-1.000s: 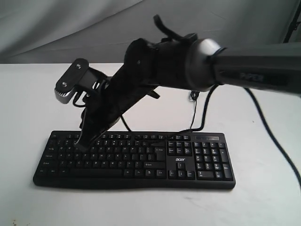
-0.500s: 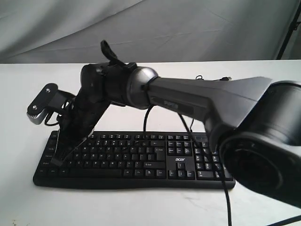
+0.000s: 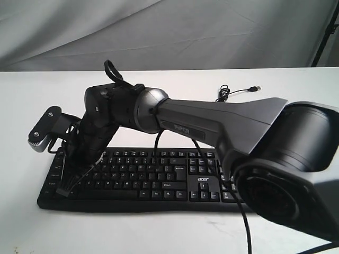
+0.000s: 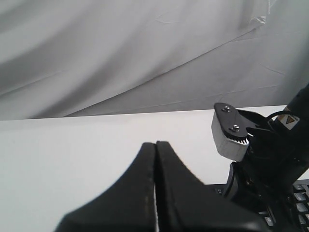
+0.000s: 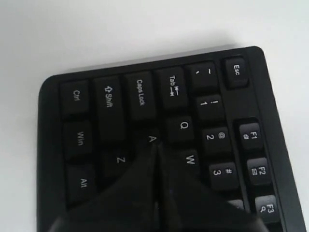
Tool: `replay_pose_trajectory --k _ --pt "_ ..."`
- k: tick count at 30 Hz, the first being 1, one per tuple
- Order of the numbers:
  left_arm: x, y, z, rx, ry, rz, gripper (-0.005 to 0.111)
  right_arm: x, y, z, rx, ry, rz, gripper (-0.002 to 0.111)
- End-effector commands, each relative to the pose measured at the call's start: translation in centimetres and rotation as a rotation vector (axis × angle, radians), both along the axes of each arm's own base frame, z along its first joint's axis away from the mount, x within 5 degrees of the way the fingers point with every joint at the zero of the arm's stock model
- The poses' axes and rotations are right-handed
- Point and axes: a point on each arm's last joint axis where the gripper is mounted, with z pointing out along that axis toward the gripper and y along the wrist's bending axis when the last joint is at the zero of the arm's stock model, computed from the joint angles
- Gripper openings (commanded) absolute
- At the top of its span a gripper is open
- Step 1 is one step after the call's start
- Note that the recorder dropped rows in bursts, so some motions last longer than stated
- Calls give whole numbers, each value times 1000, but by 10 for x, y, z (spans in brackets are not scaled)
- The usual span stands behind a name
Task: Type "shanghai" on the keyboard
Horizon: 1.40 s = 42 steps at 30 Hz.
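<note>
The keyboard (image 3: 159, 174) lies on the near part of the white surface (image 3: 32, 95), its long axis running left to right. The right hand (image 5: 155, 146), fingers pinched together into a point, is at the keyboard's left end, its tip at the A key (image 5: 151, 138), so any following letter likely lies rightward. The left hand (image 4: 155, 145), also closed, hangs clear of the keys.
</note>
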Motion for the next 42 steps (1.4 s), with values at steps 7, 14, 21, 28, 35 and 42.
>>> replay_pose_trajectory --k 7,14,21,28,35,42 --pt "0 0 0 -4 -6 -7 0 1 1 -4 -4 -5 -5 0" --pt "0 0 0 -4 -6 -7 0 0 1 -7 -11 4 -4 0" --pt "0 0 0 -4 -6 -7 0 0 1 -7 -16 3 -2 0" --pt "0 0 0 -4 -6 -7 0 1 -4 38 21 -83 20 0" --pt "0 0 0 -4 -6 -7 0 1 -20 58 -64 -93 -21 0" --pt "0 0 0 -4 -6 -7 0 -9 -49 52 -43 -93 -88 0"
